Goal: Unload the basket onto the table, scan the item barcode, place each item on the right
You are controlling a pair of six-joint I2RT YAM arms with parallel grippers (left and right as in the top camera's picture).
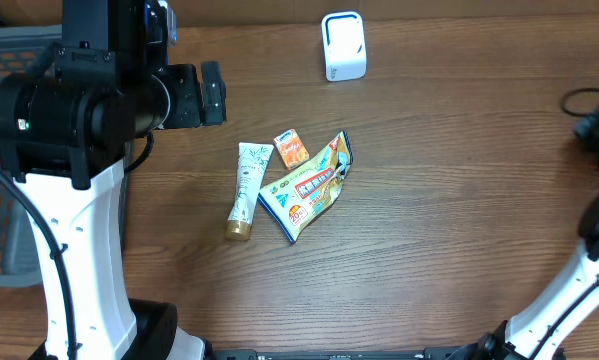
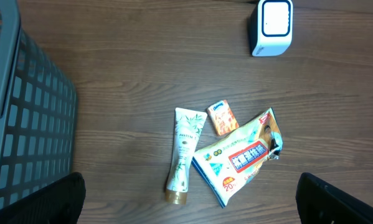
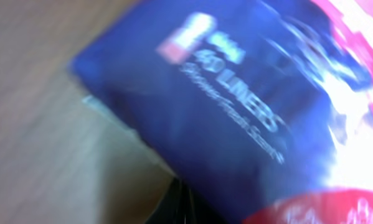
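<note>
Blue liner pack [image 3: 236, 106], blurred, filling right wrist view; right gripper [image 3: 180, 208] fully closed. Left gripper [image 2: 189, 208] spread wide above Pantene tube [image 2: 185, 149], snack pouch [image 2: 239, 158].

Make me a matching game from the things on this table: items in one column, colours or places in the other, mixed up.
Items:
1. tube
2. small box
3. pouch
4. scanner

Descriptions:
A. orange
B. white, standing alone, away from the cluster
C. white with a gold cap
D. blue-edged, with a red label

Pairs: 1-C, 2-A, 3-D, 4-B
</note>
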